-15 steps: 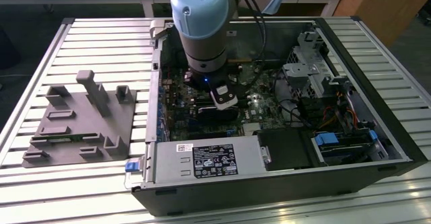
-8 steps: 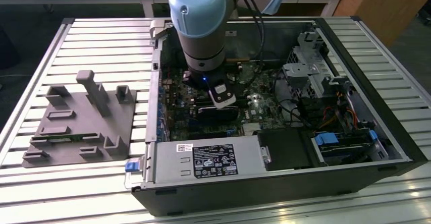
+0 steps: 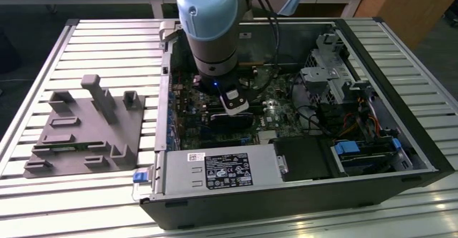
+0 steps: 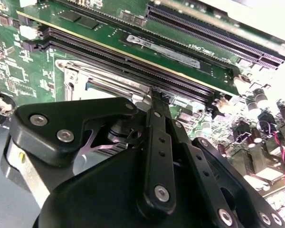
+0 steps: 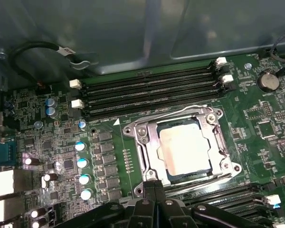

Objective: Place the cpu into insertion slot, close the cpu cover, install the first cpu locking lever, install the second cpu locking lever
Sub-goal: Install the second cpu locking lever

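Your gripper (image 5: 154,186) sat closed and empty at the edge of the cover (image 5: 149,142), chip (image 5: 185,149) already seated.

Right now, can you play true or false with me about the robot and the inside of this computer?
1. The cpu sits in the insertion slot. True.
2. The cpu cover lies down around the chip. True: in the first wrist view its silvery frame rings the pale chip.
3. The gripper hangs over the grey holder outside the case. False: in the first wrist view its tip is at the edge of the socket, inside the computer case.
4. The gripper is carrying the chip. False: the chip lies in the socket, apart from the tip.
5. Long black memory slots run beside the socket. True.
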You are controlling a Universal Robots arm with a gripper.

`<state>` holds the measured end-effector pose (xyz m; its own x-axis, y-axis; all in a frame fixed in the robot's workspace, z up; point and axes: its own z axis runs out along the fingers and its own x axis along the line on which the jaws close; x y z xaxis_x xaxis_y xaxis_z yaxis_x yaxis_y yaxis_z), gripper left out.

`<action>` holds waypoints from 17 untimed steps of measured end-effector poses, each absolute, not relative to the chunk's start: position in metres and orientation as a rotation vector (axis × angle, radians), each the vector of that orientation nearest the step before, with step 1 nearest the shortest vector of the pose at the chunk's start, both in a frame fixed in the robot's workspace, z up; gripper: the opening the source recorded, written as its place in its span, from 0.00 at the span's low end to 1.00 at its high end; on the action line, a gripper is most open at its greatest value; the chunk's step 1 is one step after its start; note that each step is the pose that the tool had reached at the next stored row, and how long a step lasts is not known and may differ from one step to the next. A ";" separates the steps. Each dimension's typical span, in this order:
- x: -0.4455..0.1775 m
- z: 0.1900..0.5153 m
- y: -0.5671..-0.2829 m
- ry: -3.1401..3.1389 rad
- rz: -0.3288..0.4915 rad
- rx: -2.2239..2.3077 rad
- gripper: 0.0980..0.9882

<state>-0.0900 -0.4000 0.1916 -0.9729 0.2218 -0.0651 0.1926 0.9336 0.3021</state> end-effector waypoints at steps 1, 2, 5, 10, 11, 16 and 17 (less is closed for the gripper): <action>-0.091 0.191 -0.400 2.992 0.453 0.322 0.01; -0.093 0.191 -0.400 2.992 0.453 0.322 0.01; -0.097 0.191 -0.400 2.992 0.454 0.322 0.01; -0.101 0.189 -0.399 2.992 0.454 0.322 0.01; -0.101 0.189 -0.399 2.992 0.454 0.321 0.01; -0.101 0.188 -0.399 2.992 0.454 0.322 0.01; -0.101 0.189 -0.399 2.992 0.454 0.322 0.01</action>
